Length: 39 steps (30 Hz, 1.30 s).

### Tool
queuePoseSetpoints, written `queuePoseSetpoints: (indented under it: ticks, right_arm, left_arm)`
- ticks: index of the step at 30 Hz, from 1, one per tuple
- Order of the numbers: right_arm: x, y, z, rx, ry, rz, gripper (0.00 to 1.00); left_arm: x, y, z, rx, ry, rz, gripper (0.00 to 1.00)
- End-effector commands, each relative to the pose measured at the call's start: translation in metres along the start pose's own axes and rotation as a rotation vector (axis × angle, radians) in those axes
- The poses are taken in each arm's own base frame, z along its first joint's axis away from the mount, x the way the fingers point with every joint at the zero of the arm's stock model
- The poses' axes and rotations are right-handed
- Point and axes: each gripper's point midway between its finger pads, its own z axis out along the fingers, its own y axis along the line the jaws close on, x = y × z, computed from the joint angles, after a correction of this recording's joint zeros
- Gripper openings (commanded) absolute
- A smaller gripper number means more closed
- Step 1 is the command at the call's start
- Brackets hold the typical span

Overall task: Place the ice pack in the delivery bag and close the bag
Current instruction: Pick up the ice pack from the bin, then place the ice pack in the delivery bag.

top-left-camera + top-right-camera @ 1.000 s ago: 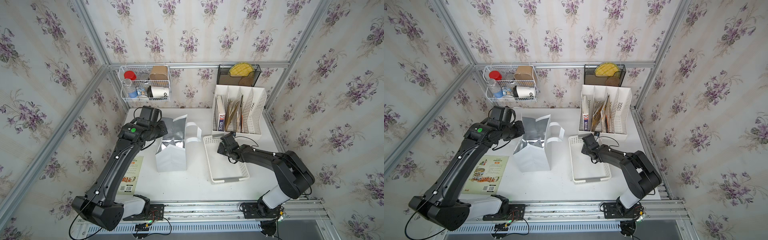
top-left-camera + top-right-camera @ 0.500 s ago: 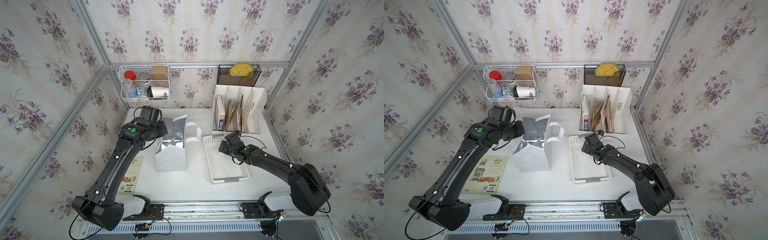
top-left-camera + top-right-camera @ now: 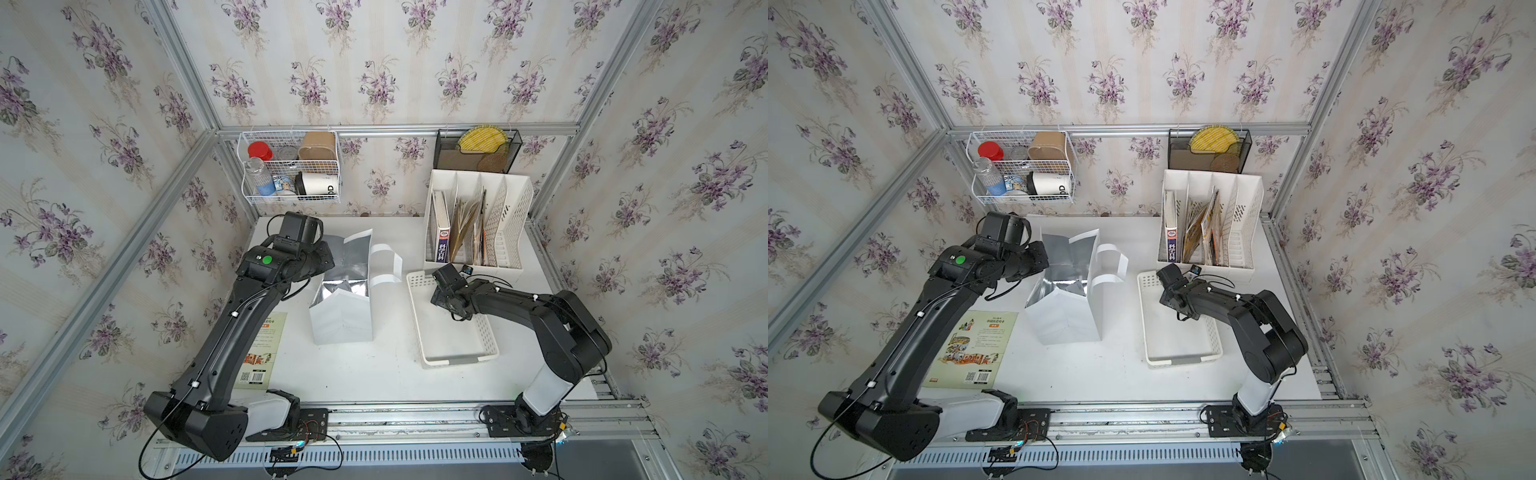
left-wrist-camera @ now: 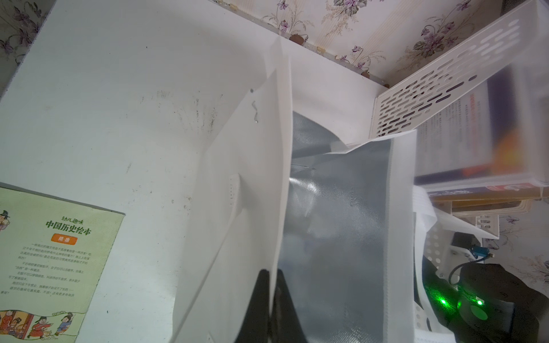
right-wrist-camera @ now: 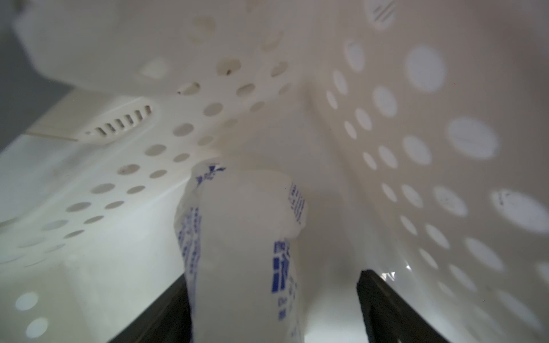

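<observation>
The delivery bag (image 3: 340, 316) (image 3: 1063, 316) stands upright and open near the table's middle, its silver lining (image 4: 341, 222) showing. My left gripper (image 4: 271, 271) is shut on the bag's left wall at the rim, one finger outside and one inside; in the top views its tips are hidden by the bag. My right gripper (image 5: 273, 276) (image 3: 438, 299) reaches down into the far end of the white perforated basket (image 3: 457, 359) (image 3: 1183, 359). Its jaws stand open around the ice pack (image 5: 237, 225), a white pouch with blue print. The pack lies against one finger, with a gap to the other. The arm hides it in both top views.
A white file organizer (image 3: 478, 224) with books stands just behind the basket. A picture booklet (image 3: 262, 353) lies flat at the left, under my left arm. A wire basket (image 3: 291, 166) and a black mesh holder (image 3: 478, 149) hang on the back wall.
The right arm's elbow swung out toward the front right and came back, while its gripper stayed at the basket's far end. The left arm and the bag have not moved.
</observation>
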Motion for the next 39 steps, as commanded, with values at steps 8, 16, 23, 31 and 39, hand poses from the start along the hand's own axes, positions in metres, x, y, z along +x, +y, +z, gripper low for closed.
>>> queuePoseSetpoints:
  ticks: [8, 16, 23, 31, 39]
  right_arm:
    - [0.001, -0.01, 0.004, 0.024, -0.037, 0.006, 0.56]
    - [0.0, -0.017, -0.022, -0.06, -0.074, -0.022, 0.32]
    - [-0.007, 0.014, -0.088, -0.367, -0.127, -0.137, 0.18]
    - [-0.033, 0.1, -0.252, -0.815, -0.317, -0.347, 0.15]
    - [-0.017, 0.203, -0.343, -1.029, -0.315, -0.591, 0.15]
  left_arm:
    - [-0.006, -0.001, 0.0, 0.007, -0.027, -0.006, 0.0]
    - [-0.006, 0.001, 0.005, -0.007, -0.024, -0.008, 0.0]
    - [-0.005, 0.0, 0.004, -0.002, -0.023, -0.005, 0.0]
    - [-0.009, 0.002, -0.004, 0.002, -0.049, 0.002, 0.0]
    - [-0.01, 0.001, -0.01, 0.025, -0.064, 0.001, 0.0]
